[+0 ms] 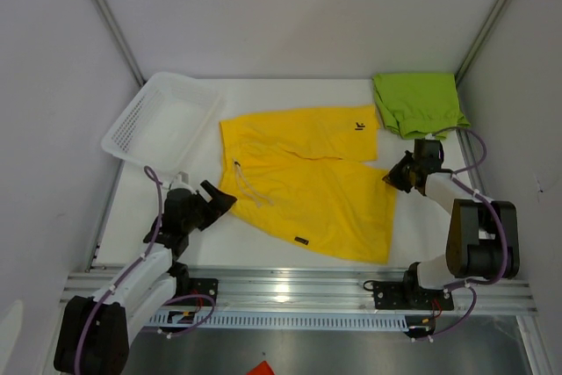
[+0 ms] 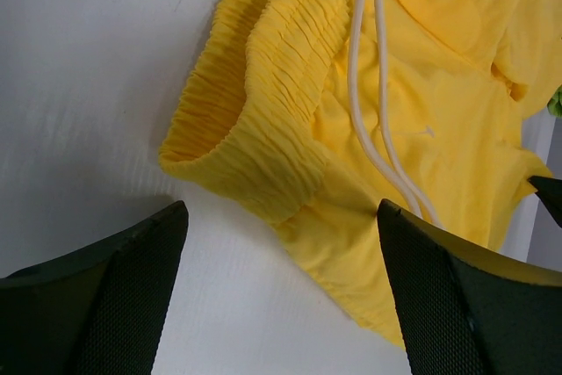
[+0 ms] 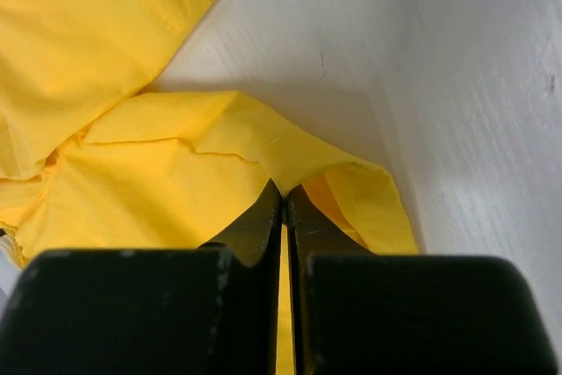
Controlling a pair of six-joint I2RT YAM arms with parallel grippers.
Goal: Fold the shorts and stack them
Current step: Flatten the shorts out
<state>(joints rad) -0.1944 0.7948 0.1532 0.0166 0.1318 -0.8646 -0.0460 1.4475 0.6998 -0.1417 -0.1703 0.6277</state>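
We are at the grasping step. The yellow shorts (image 1: 307,191) lie spread mid-table; the right gripper (image 3: 284,192) is clamped on a leg hem, the left gripper (image 2: 281,208) gapes wide beside the waistband (image 2: 255,120) (nothing held). Next, we judge, the left must close on that waistband.

The yellow shorts (image 1: 307,191) at centre frame are showing a small dark logo (image 1: 359,126) and a white drawstring (image 2: 352,76). The lime green shorts (image 1: 417,104) at upper right are looking plain. The mesh-patterned basket (image 1: 162,120) at upper left is showing white.
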